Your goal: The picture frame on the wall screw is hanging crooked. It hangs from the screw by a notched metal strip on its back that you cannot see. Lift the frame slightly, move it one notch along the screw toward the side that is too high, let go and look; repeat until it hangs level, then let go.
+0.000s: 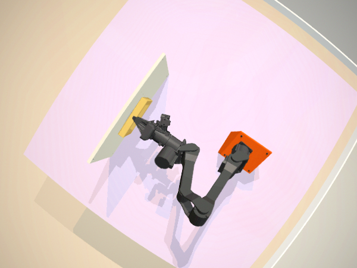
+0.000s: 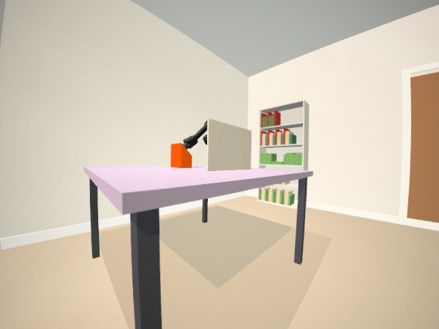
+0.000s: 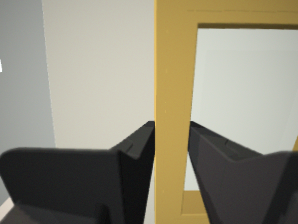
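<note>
Picture frame matt yellow, wood-like; jaws matt dark plastic; table matt lilac.

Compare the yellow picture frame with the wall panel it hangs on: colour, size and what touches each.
The picture frame is yellow; the wall panel is pale grey-beige with a cream edge. The frame covers a short stretch of the panel, which runs much longer in the top view. The gripper is shut on the frame's side bar, while the panel stands on the table. Both are flat, upright rectangles.

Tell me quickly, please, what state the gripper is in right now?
Gripper: shut on the side bar of the yellow rectangular picture frame.
</note>
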Controlling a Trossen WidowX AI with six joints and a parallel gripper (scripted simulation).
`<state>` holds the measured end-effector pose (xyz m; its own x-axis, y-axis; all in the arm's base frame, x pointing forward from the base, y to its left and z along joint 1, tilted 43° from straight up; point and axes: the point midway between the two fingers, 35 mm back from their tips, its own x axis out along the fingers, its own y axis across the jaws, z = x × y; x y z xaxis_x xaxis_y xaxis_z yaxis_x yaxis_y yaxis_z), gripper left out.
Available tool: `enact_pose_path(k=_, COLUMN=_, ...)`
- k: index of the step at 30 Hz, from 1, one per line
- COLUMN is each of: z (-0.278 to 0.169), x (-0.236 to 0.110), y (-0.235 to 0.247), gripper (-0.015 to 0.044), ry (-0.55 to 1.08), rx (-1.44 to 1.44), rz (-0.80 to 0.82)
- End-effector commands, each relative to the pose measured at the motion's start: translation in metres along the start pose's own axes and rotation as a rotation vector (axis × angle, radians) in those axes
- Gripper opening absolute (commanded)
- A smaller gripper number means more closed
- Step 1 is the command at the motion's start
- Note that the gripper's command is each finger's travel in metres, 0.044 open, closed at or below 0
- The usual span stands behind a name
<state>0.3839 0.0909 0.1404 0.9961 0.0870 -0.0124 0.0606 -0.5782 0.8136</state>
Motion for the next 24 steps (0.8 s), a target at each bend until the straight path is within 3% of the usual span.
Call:
enact_pose_path(k=1, z=-0.0007, x=0.0004, y=-0.0005, gripper=0.003, ry=0.003, rx=-0.003, rz=-0.003)
enact_pose_path(k=3, z=-0.0007, x=0.0004, y=-0.0005, gripper=0.0, ry=0.003, rx=-0.003, rz=-0.003)
enact_pose_path(k=24, z=0.0, x=0.0001, y=0.0037, gripper=0.0, ry=0.003, rx=-0.003, rz=-0.003)
